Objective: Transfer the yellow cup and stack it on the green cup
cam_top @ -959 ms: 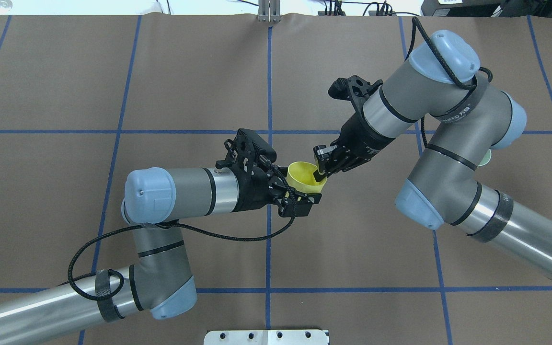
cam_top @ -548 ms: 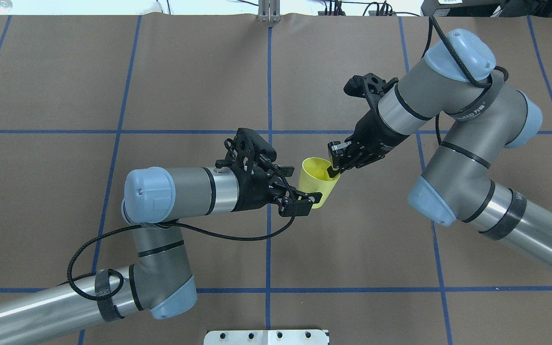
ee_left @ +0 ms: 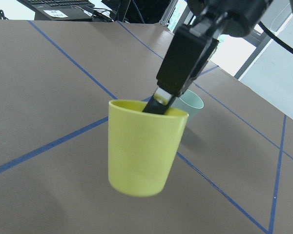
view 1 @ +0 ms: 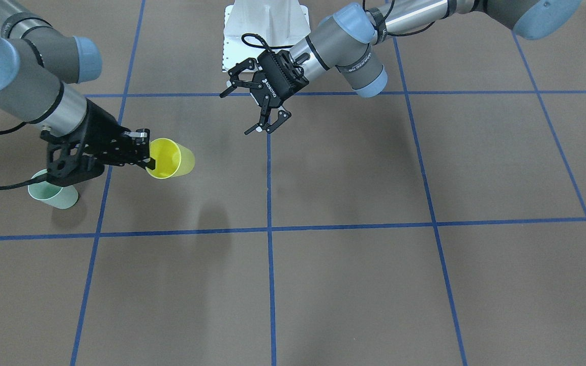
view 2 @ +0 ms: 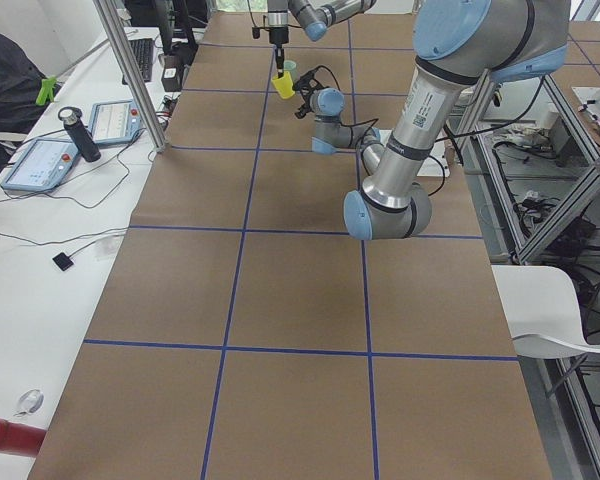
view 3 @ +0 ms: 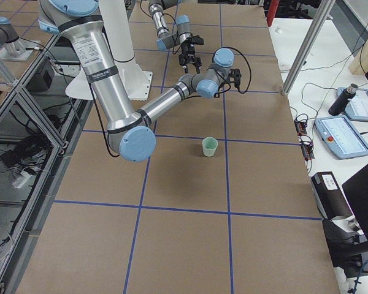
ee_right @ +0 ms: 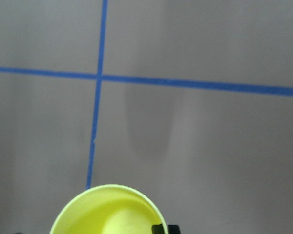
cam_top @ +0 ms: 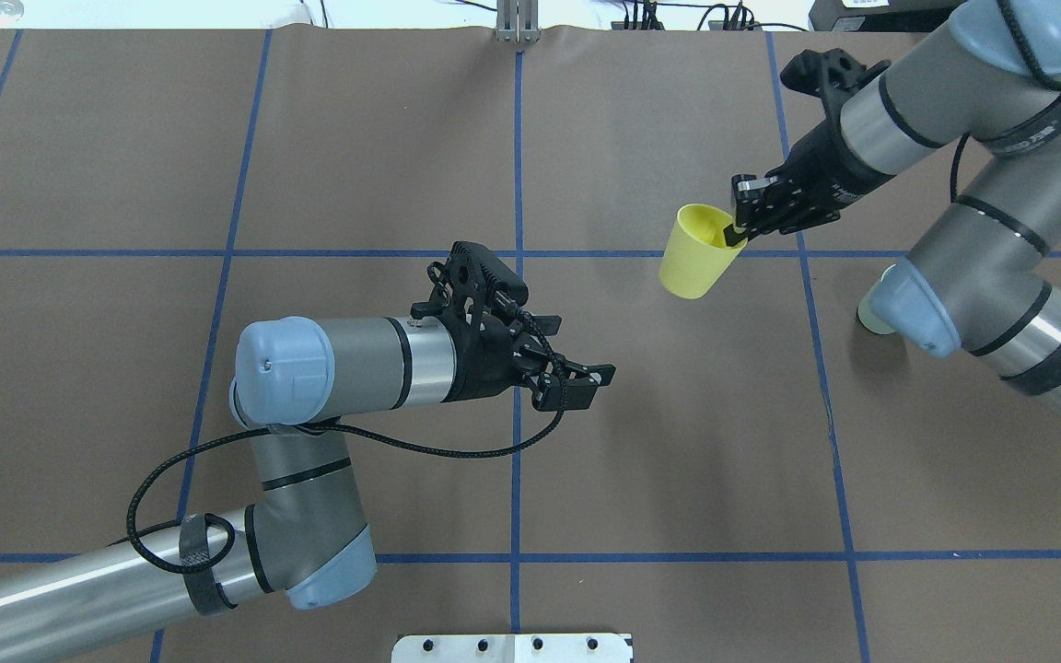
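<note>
My right gripper (cam_top: 740,224) is shut on the rim of the yellow cup (cam_top: 696,253), one finger inside it, and holds it tilted in the air; the front-facing view shows both the gripper (view 1: 145,155) and the cup (view 1: 172,158). The pale green cup (view 1: 53,194) stands upright on the table under my right forearm. Only a sliver of it (cam_top: 865,319) shows overhead, and in the left wrist view it (ee_left: 193,103) is behind the yellow cup (ee_left: 144,151). My left gripper (cam_top: 581,350) is open and empty near the table's middle.
The table (cam_top: 678,442) is brown paper with blue tape lines. A white mounting plate (cam_top: 512,647) sits at the robot's edge. Tablets and a bottle (view 3: 342,101) lie on a side table past the far edge.
My left gripper has stayed in place, open. My right gripper has carried the yellow cup away to the right and farther forward, towards the green cup.
</note>
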{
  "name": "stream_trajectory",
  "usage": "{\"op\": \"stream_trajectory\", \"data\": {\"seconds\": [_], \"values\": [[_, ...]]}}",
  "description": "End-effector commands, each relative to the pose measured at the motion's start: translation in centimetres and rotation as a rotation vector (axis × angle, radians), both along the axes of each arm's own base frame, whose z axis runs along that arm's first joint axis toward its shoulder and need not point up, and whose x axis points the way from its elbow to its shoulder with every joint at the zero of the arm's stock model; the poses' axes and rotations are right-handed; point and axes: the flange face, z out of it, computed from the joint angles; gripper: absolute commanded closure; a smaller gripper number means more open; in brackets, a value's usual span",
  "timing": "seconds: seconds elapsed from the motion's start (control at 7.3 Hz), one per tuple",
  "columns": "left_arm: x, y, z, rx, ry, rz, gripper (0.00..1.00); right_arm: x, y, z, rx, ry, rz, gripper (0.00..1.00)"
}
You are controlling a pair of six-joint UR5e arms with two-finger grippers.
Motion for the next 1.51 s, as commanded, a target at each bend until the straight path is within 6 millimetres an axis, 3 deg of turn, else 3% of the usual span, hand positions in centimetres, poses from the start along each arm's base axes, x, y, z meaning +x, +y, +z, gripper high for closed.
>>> {"op": "stream_trajectory", "data": {"seconds": [0.0,0.14,0.41,0.55,0.82,1.1,1.37], "values": [[0.0,-1.4,1.3,-0.031,-0.064,-0.024,0.00,7.8,-2.6,2.7,0.021,0.043,0.126,1.00],[-0.4,-2.3,1.9,-0.066,-0.089,-0.037,0.00,10.0,-1.7,5.6,0.073,0.100,0.146,1.00],[-0.9,-3.7,3.3,-0.101,-0.135,-0.058,0.00,12.0,0.3,10.0,0.138,0.221,0.172,1.00],[-1.3,-4.4,3.4,-0.109,-0.151,-0.070,0.00,13.0,1.7,11.2,0.165,0.291,0.134,1.00],[-1.4,-4.8,3.7,-0.117,-0.166,-0.075,0.00,13.5,2.7,11.3,0.184,0.427,0.054,1.00],[-1.4,-4.8,3.6,-0.116,-0.164,-0.075,0.00,13.4,2.9,12.9,0.165,0.443,0.041,1.00],[-1.4,-4.8,3.6,-0.116,-0.164,-0.075,0.00,11.9,3.3,13.1,0.164,0.432,0.007,1.00]]}}
